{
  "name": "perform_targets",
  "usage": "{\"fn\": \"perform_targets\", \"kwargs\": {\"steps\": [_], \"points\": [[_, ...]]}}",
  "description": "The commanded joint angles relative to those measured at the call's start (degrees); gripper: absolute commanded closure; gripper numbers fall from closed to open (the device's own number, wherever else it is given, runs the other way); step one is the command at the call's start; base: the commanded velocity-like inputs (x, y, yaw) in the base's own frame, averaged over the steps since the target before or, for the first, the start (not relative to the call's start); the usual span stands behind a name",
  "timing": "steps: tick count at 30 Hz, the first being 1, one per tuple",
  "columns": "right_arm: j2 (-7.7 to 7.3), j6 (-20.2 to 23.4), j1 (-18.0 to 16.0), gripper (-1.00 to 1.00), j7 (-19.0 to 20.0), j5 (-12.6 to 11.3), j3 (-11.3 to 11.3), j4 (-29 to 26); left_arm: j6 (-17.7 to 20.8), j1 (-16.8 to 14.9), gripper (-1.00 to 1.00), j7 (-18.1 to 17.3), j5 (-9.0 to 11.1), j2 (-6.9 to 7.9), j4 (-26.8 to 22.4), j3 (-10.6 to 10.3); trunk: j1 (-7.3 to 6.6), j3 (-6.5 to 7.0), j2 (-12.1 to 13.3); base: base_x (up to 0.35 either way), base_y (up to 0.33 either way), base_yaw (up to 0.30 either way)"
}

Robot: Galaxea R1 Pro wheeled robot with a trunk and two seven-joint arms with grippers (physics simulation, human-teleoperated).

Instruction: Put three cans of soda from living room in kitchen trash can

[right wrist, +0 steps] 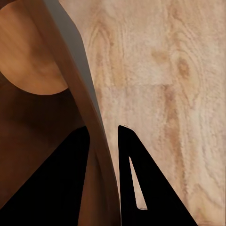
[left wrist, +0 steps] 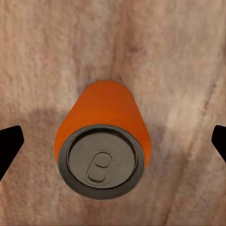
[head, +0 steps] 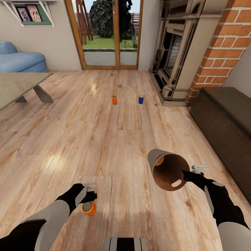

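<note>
Head view: my right gripper (head: 188,174) pinches the trash can (head: 167,169) by its rim at lower right, mouth tipped toward me for loading. My left gripper (head: 88,198) hangs over an orange can (head: 89,208) at lower left; another orange can (head: 114,100) and a blue can (head: 141,100) stand mid-floor.

Left wrist view: the jaws are spread wide, holding nothing, either side of the upright orange can (left wrist: 102,150).

Right wrist view: the fingers (right wrist: 136,188) are closed on the bin wall (right wrist: 89,113).

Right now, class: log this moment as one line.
room: living room | left fingers: open around orange can | right gripper: gripping bin rim | floor: orange can, blue can
</note>
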Motion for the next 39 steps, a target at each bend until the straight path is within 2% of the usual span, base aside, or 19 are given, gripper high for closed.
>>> {"fn": "perform_targets", "kwargs": {"steps": [1, 12, 27, 31, 35, 39], "points": [[0.01, 0.1, 0.0, 1.0, 0.2, -0.9, 0.0, -0.1, 0.0, 0.0, -1.0, 0.0, 0.0, 0.0, 0.0, 0.0, -0.01, 0.01, 0.0, 0.0, 0.0, 0.0], [0.03, 0.2, 0.0, 1.0, 0.2, -0.9, 0.1, -0.1, -0.1, 0.0, -1.0, 0.0, 0.1, 0.0, 0.0, 0.0, -0.01, 0.01, 0.0, 0.0, 0.0, 0.0], [0.03, 0.1, 0.0, 1.0, 0.2, -0.9, 0.1, -0.1, -0.2, 0.0, -1.0, 0.0, 0.1, 0.0, 0.0, 0.0, 0.38, -3.32, -0.2, 0.0, 0.0, 0.0], [0.03, 0.2, 0.0, 1.0, 0.2, -1.0, 0.1, -0.1, -0.2, 0.0, -1.0, 0.0, 0.1, 0.0, 0.0, 0.0, 0.38, -3.32, -0.2, 0.0, 0.0, 0.0], [0.03, 0.2, 0.0, 1.0, 0.2, -1.0, 0.1, -0.1, -0.2, 0.0, -1.0, 0.0, 0.2, 0.0, 0.0, 0.0, 0.48, -4.2, -0.3, 0.0, 0.0, 0.0], [0.03, 0.2, 0.0, 1.0, 0.2, -1.0, 0.1, -0.1, -0.2, 0.0, -1.0, 0.0, 0.2, 0.0, -0.1, 0.0, 0.48, -4.2, -0.3, 0.0, 0.0, 0.0]]}}
